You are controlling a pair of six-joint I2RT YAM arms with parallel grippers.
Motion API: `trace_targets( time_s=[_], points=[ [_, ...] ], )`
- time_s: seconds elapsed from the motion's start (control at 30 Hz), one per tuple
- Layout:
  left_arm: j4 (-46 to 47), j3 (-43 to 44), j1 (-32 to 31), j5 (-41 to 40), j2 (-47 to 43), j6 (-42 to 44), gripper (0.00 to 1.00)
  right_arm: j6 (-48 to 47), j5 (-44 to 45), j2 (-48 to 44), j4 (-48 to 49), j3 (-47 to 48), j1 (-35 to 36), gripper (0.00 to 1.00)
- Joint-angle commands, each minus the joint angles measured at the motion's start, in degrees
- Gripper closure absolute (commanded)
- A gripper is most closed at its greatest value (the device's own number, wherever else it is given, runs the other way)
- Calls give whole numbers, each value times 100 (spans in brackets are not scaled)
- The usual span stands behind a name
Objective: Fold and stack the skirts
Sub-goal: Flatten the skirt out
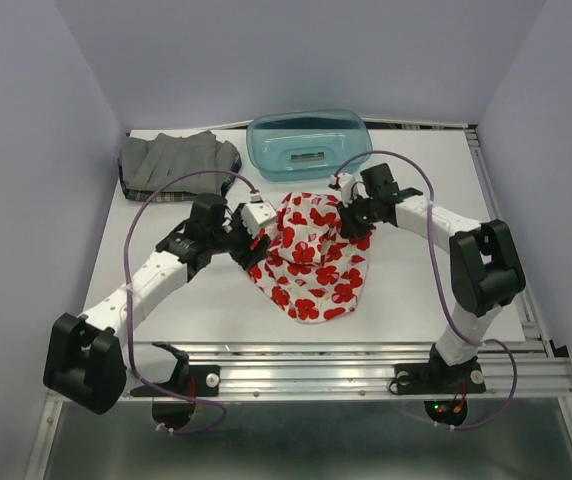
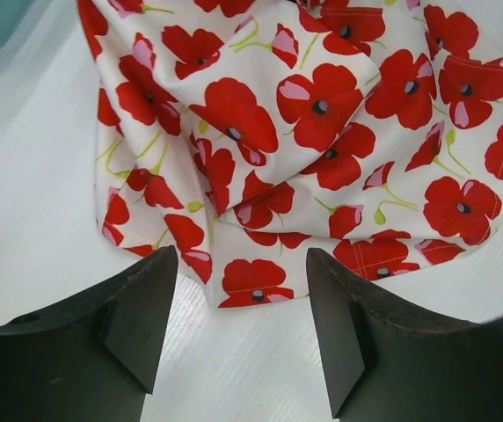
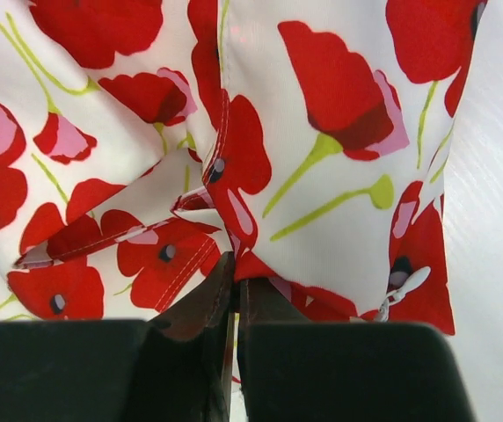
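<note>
The red-poppy skirt [image 1: 311, 262] lies rumpled in the middle of the top view on the white table [image 1: 206, 300]. The grey pleated skirt [image 1: 176, 158] sits folded at the upper left, with the edge of a plaid skirt [image 1: 166, 195] showing beneath it — apparently the stack already begun. The right gripper [image 3: 234, 303] is pinched tight on a seamed fold at the poppy skirt's upper right edge. The left gripper [image 2: 243, 325] stands wide apart with nothing between its fingers, and the hem lies just ahead of them. To fold well, I judge the left should bite the hem corner squarely and catch every layer before both arms draw the cloth flat and taut; a shallow bite would likely slip. The left wrist view shows the bare gap and the bunched hem, which the arm partly hides from overhead. The right wrist view alone confirms cloth between closed jaws. Only the top view takes in the stack and the whole teal basket [image 1: 306, 145] at upper centre.
</note>
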Motion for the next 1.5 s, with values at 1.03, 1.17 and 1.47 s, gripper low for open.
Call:
trace_targets(
  time_s=[1.03, 1.17, 1.47],
  points=[
    [1228, 1823, -2220, -1948, 2932, 1773, 82, 753, -440, -608, 185, 132, -656, 99],
    [693, 1884, -1738, -1597, 2204, 1519, 100, 587, -431, -757, 88, 185, -1015, 99],
    [-1065, 2886, 768, 750, 1015, 270, 100, -1265, -844, -1399, -1123, 352, -1824, 99]
  ],
)
